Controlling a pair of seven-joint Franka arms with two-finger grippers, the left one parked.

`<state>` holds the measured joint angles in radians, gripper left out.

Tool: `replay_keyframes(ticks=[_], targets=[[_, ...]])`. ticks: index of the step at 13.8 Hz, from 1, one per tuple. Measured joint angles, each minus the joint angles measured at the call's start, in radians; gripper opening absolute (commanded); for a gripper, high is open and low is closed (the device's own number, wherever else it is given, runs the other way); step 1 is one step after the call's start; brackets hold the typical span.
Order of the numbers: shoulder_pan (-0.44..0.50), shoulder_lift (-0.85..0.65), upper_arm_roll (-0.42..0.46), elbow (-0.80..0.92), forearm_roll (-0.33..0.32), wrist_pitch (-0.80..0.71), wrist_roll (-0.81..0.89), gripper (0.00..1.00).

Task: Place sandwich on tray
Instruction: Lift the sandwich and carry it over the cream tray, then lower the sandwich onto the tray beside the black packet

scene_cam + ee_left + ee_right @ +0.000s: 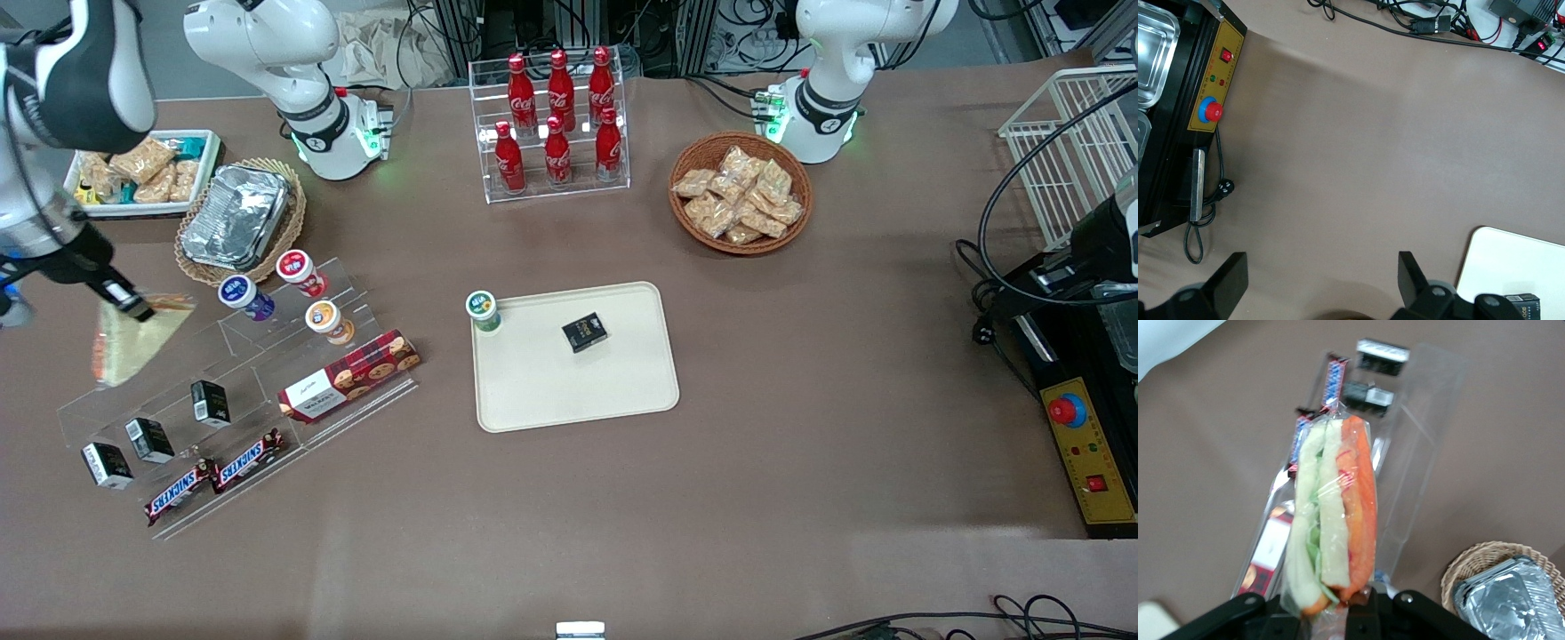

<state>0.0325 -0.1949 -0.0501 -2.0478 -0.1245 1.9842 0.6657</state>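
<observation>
Front view: the right arm's gripper hangs above the working arm's end of the desk, fingers clamped on the sandwich, which dangles point-down over the clear acrylic rack. The tray sits well apart toward mid-desk (a green-lidded cup and a small black box already on it).

Right wrist view: sandwich pinched at one end, long axis running straight away from the fingers.
</observation>
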Motion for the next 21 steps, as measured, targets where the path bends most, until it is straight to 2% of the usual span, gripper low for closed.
replay_keyframes(ticks=[4,8,15,17,21], targets=[[0.184,0.01,0.003,0.017,0.001,-0.011,0.081,0.0],[0.341,0.055,0.004,0.03,0.001,-0.007,0.079,0.0],[0.564,0.253,0.003,0.202,-0.002,0.019,0.073,0.0],[0.64,0.316,0.002,0.227,-0.025,0.079,0.068,0.0],[0.777,0.439,0.002,0.251,-0.128,0.206,0.063,0.0]])
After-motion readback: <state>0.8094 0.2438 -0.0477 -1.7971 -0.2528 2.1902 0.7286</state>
